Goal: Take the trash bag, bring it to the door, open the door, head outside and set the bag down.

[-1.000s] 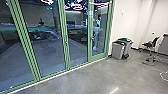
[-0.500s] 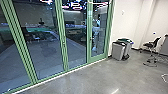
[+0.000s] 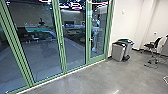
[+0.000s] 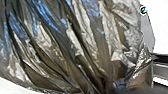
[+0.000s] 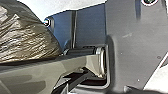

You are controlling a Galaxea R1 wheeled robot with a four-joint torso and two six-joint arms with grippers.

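Trash bag (image 4: 75, 45) shows large and close in the left wrist view, its folds drawn together, and partly in the right wrist view. It is on the robot's side of the shut glass door (image 3: 96, 59). Whether either gripper is clenched, released or grasping the bag, I cannot tell. Grey bins (image 3: 118, 53) stand just right of the door; farther right of it is a chair (image 3: 150, 46).

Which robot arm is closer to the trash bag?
Left, it seems. The trash bag looms close before the left wrist; from the right wrist, it sits farther off, beyond a bar of the robot.
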